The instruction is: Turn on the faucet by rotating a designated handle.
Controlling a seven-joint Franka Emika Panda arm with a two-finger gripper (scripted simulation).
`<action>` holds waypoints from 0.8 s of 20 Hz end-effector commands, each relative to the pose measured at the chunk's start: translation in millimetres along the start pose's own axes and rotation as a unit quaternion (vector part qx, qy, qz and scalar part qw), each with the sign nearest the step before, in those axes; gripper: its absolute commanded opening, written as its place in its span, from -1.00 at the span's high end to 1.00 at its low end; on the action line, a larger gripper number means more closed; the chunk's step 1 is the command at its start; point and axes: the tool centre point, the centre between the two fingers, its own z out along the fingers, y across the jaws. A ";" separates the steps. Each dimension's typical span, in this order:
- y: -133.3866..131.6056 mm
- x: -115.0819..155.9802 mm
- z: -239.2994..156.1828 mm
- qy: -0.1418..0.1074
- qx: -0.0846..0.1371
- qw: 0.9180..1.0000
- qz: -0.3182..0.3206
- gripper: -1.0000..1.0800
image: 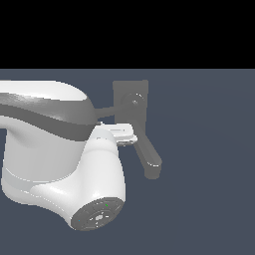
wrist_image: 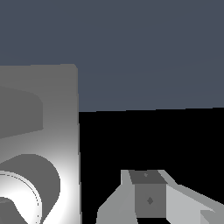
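One grey faucet with one thin handle and one thick spout; one gripper alongside, finger spread indiscernible.

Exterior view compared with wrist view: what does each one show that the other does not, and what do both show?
Only the exterior view shows the arm, the spout and the handle. Only the wrist view shows one fingertip of the gripper up close; whether the gripper is open or shut cannot be told. Both show the faucet's flat backplate and the hub.
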 end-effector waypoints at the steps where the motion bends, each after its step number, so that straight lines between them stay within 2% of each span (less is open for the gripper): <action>1: 0.6 -3.9 0.0 0.000 0.000 1.000 0.000 1.00; 16: 7.3 -60.5 -0.2 0.000 0.000 1.000 0.000 1.00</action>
